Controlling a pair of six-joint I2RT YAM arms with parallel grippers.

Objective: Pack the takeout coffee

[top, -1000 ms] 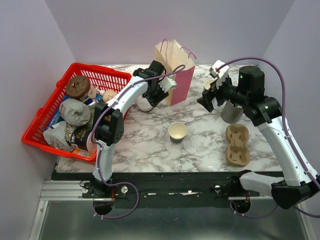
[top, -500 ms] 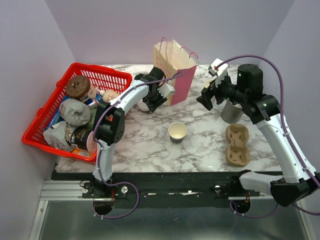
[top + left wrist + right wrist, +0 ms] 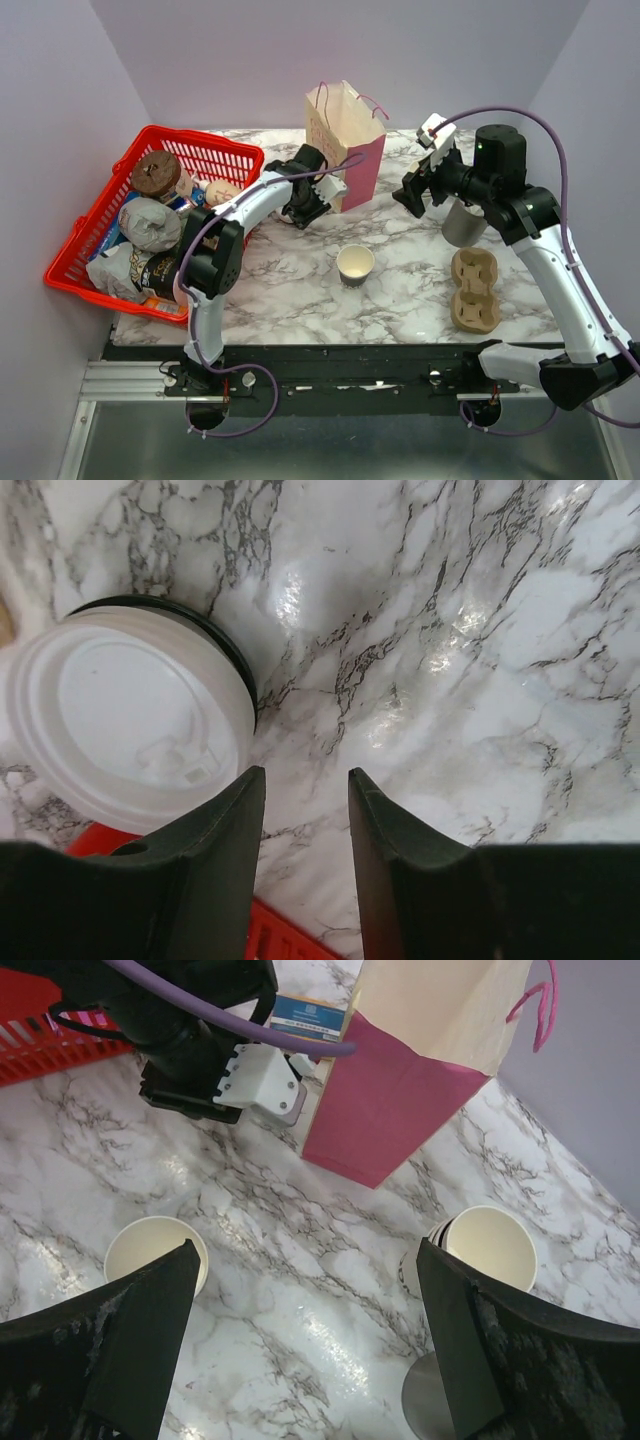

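The takeout coffee point(image 3: 356, 265) is a small cream cup with a dark lower band. It stands open-topped and without a lid at mid table, and its rim point(image 3: 152, 1250) shows beside my right gripper's left finger. A round white lid point(image 3: 130, 720) lies flat on the marble just left of my left gripper point(image 3: 305, 772). The left jaws are partly apart, with only bare table between them. From above, the left gripper point(image 3: 300, 208) sits low beside the pink bag point(image 3: 345, 140). My right gripper point(image 3: 412, 195) hovers wide open over the marble point(image 3: 308, 1250), holding nothing.
A red basket point(image 3: 215, 155) full of wrapped food stands at the left. A cardboard cup carrier point(image 3: 474, 290) lies at the right. A grey cup point(image 3: 462, 228) and a stack of plain cream cups point(image 3: 490, 1245) stand under the right arm. The bag point(image 3: 400, 1110) stands upright at the back.
My left gripper has dropped lower beside the white lid, and its jaws have narrowed a little. The right gripper has shifted slightly and stayed wide open.
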